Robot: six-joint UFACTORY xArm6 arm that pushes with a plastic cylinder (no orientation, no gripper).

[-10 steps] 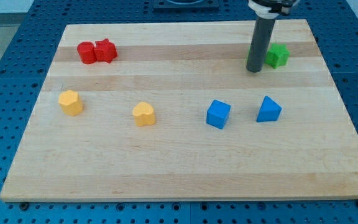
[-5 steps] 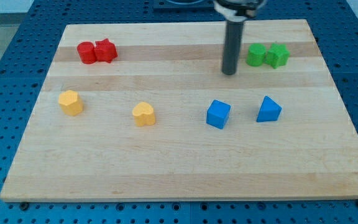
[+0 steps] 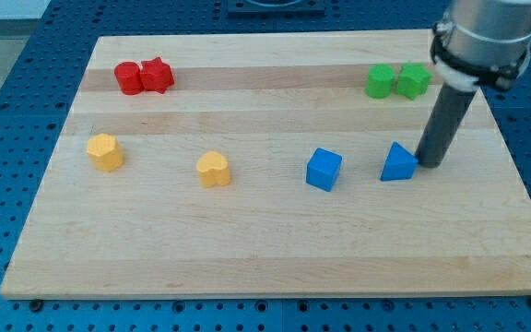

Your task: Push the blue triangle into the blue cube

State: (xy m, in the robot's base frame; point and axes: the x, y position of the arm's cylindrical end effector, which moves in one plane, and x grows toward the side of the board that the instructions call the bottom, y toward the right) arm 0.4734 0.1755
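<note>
The blue triangle (image 3: 397,162) lies on the wooden board (image 3: 265,249) right of centre. The blue cube (image 3: 323,170) sits to its left, with a gap between them. My tip (image 3: 429,164) rests on the board right next to the triangle's right side, touching it or nearly so. The dark rod rises from there toward the view's top right.
Two green blocks (image 3: 396,81) sit side by side at the view's top right. Two red blocks (image 3: 143,76) sit together at the top left. A yellow block (image 3: 105,151) lies at the left and another yellow block (image 3: 214,169) left of the blue cube.
The rod has swung from the upper middle of the board down and right to the blue triangle's right side. No block has visibly moved.
</note>
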